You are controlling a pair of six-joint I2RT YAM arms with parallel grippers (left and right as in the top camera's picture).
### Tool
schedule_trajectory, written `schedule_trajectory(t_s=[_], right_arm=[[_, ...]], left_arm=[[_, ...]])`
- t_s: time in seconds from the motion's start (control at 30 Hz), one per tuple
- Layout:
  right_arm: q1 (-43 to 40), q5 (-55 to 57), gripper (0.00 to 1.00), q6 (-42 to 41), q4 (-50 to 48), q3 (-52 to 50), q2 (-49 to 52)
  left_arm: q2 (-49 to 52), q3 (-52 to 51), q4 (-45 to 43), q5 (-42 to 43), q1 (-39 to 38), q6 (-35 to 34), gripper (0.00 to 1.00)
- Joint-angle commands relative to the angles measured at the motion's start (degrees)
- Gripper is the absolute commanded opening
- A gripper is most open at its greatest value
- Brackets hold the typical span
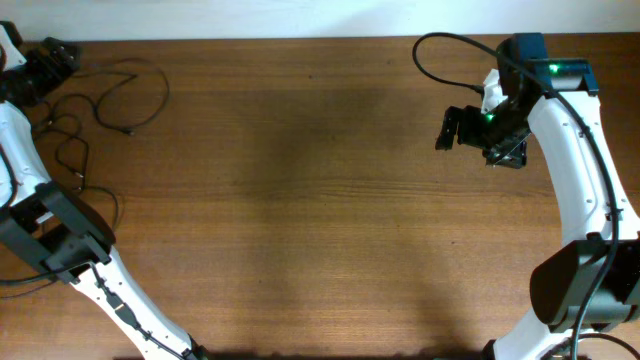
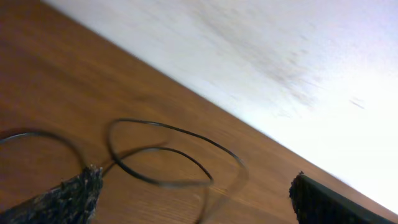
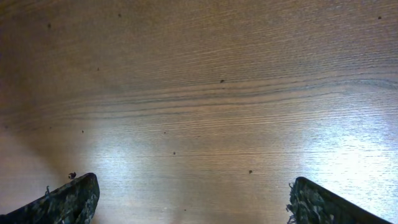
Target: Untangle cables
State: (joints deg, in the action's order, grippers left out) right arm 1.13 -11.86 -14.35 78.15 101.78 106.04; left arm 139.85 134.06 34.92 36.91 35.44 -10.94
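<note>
Two arms stood at the table [image 1: 300,200], one at each side. Cables [image 1: 110,95] lay as loose black loops on the wood at the far left corner, with more loops trailing toward the near side along the left edge. They were spread out rather than knotted, and one small plug end rested to the right of the bunch. Left end effector [image 1: 55,60] sat over the far left corner, just beside the cables. In the left wrist view the left end effector [image 2: 196,205] had its jaws spread wide with nothing clamped. Two overlapping loops of cable [image 2: 158,149] lay on the wood ahead of the gap, one strand passing close to the finger [image 2: 68,198] on the left of the picture; contact could not be judged because of blur. Right end effector [image 1: 452,128] hung over the far right part of the table, well apart from the cables. In the right wrist view it [image 3: 193,199] was fully spread, holding nothing, with bare wood grain under it.
</note>
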Motion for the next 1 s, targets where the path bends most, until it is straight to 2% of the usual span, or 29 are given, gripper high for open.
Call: schedule_trajectory(t_s=[0.0,0.07,0.1,0.2,0.3,0.33,0.47,0.5,0.63,0.67,0.73,0.83,0.97], right_arm=[[0.44,0.11,0.99,0.63,-0.15,-0.37,-0.68],[0.44,0.11,0.99,0.63,-0.15,-0.37,-0.68],[0.42,0.11,0.99,0.63,-0.15,-0.37,-0.68],[0.44,0.11,0.99,0.63,-0.17,-0.37,-0.68],[0.42,0.11,0.99,0.63,-0.20,-0.37,-0.68],[0.44,0.09,0.99,0.61,-0.20,-0.37,-0.68],[0.42,0.11,0.98,0.63,-0.11,-0.20,-0.74],[0.37,0.09,0.98,0.61,-0.02,0.04,-0.98],[0.37,0.13,0.98,2.23,2.40,3.87,-4.39],[0.37,0.17,0.98,3.87,3.89,5.64,-6.54],[0.37,0.83,0.98,6.71,6.67,7.93,-9.92],[0.37,4.48,0.98,6.69,8.87,8.52,-15.45],[0.37,5.09,0.99,6.69,9.55,8.55,-24.09]], left_arm=[[-0.37,1.18,-0.22,6.43,-0.87,4.76,0.89],[-0.39,1.53,-0.37,6.40,-1.44,5.03,0.79],[-0.48,1.84,-0.31,6.40,-1.53,5.01,0.77],[-2.25,3.63,0.83,6.21,-2.45,5.03,0.75],[-6.69,3.91,3.43,1.99,-4.68,5.57,0.75],[-10.43,3.91,6.36,-1.81,-7.08,9.11,0.75],[-18.67,3.91,16.50,-12.98,-14.10,11.10,0.82],[-20.17,3.91,18.69,-12.96,-15.78,12.04,0.86],[-24.90,3.91,26.23,-12.98,-23.26,13.84,0.88],[-26.53,3.91,28.85,-13.99,-27.04,17.35,0.91],[-28.06,3.91,32.48,-19.87,-31.76,17.29,1.00],[-28.09,3.72,35.32,-20.46,-35.78,17.31,0.99],[-28.00,3.67,37.00,-20.41,-37.07,17.27,0.99]])
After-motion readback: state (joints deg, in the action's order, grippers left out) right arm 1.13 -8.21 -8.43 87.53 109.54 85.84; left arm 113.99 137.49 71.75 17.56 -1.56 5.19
